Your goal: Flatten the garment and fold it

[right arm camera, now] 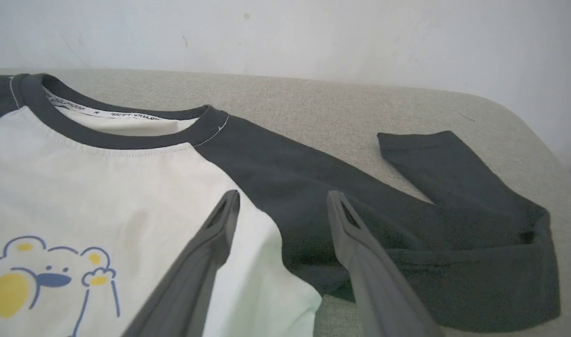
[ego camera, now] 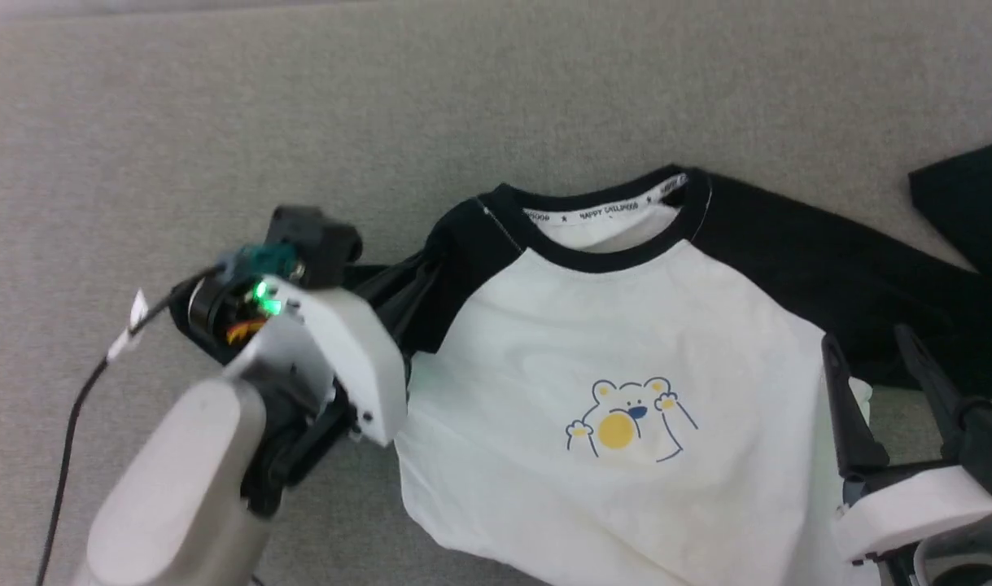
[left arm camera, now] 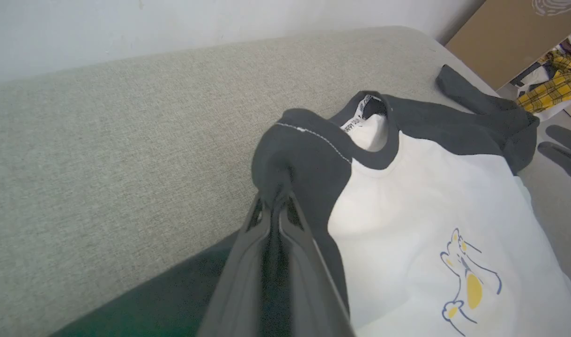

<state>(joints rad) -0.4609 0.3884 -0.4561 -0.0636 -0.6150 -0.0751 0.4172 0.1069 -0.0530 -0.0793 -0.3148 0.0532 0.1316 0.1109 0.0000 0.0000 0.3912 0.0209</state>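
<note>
Pinching the shirt's (ego camera: 626, 342) black shoulder (left arm camera: 304, 154) in the closed left hand (left arm camera: 277, 192), with the right hand (right arm camera: 284, 196) wide open and empty over the other sleeve (right arm camera: 407, 210).

the shirt (ego camera: 626, 350) lies front up on the cushion (ego camera: 219, 106), with its neck (ego camera: 601, 260) on the far side and its bottom end near the robot. the bear (ego camera: 626, 423) sits in the middle of the chest. the left gripper (left arm camera: 277, 189) is at the shoulder on the left, fingers pressed together on the cloth there. the right gripper (ego camera: 866, 338) is at the shirt's right side, fingers apart, one over the body and one over the sleeve (right arm camera: 407, 210). that sleeve runs out to the right, then bends back toward the far side. a wall (right arm camera: 285, 32) stands behind the cushion. a box (left arm camera: 515, 32) is past the cushion's right end.
</note>
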